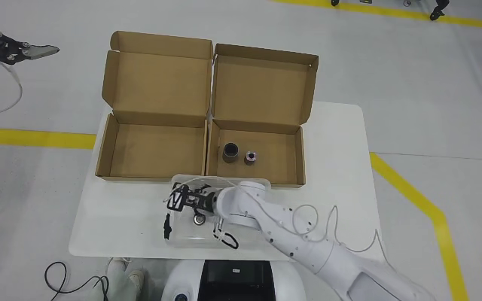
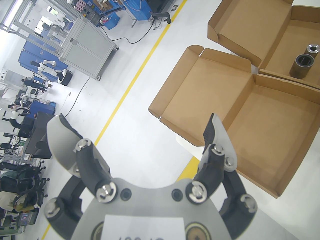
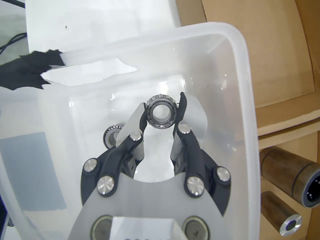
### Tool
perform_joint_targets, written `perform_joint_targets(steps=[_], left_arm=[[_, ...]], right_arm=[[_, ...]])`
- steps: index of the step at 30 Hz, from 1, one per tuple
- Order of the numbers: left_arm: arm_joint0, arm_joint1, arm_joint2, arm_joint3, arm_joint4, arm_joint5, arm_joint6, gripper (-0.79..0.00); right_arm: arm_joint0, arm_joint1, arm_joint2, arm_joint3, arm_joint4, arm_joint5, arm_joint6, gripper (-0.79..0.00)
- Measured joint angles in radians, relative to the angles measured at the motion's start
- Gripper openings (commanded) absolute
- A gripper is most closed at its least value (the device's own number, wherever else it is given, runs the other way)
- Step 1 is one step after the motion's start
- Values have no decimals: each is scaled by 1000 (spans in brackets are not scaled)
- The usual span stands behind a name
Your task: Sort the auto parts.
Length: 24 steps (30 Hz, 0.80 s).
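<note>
My right gripper is inside the clear plastic bin, shut on a small steel roller bearing held just above the bin floor. A second bearing lies on the bin floor beside the fingers. In the top view this gripper is over the bin's left half. My left gripper hangs open and empty over the floor, off the table's far left. The right cardboard box holds a dark cylindrical bushing and a smaller metal sleeve. The left cardboard box is empty.
Both boxes stand side by side at the back of the white table, lids folded back. The bin sits at the table's front edge, close to the boxes, with a torn wall patched with black tape. A cable loops beside my right arm.
</note>
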Motion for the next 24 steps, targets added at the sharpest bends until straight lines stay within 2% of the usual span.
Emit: perform_joint_targets(steps=[7,14,24], left_arm=[[0,0,0,0,0,0,0,0],[0,0,0,0,0,0,0,0],[0,0,0,0,0,0,0,0]], right_arm=[[-95,52,104,-111,-11,-53,-47,-785],[-172,94,227,-150,44,-182,-246,-785],[-158,106,292,-166,89,-266,-430,-785]])
